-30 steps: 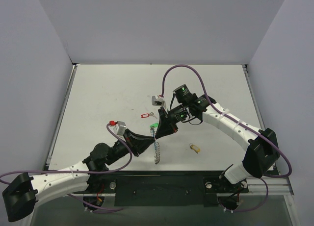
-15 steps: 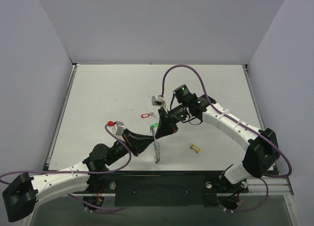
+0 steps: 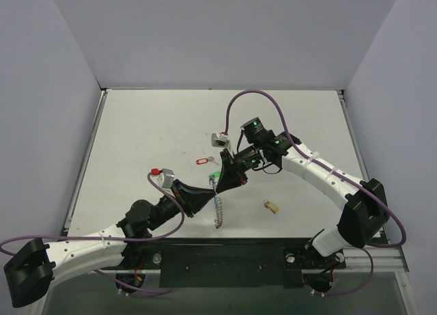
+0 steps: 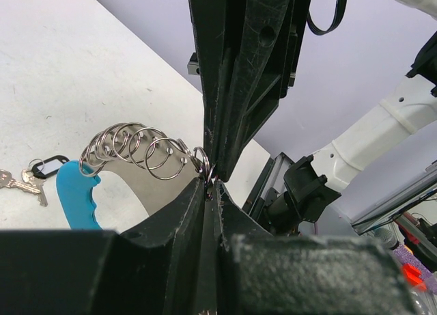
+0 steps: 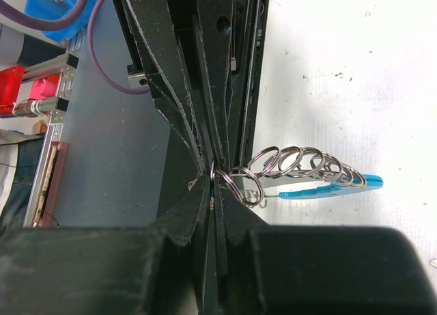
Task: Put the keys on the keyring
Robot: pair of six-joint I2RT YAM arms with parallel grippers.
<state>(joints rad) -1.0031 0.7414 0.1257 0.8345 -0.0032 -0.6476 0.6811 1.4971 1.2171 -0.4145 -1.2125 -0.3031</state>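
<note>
Two tools meet above the near middle of the table (image 3: 136, 124): the left tool (image 4: 209, 188) pinches the end coil of the keyring (image 4: 76, 190), and the right tool (image 5: 213, 186) is closed tight at that same end. Seemingly the coil is being opened; the green tag is already on it.

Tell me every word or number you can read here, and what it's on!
None can be read.
The black tag has a white label, too blurred to tell if anything is written on it.
The red tag and the yellow tag are too small to read.
</note>
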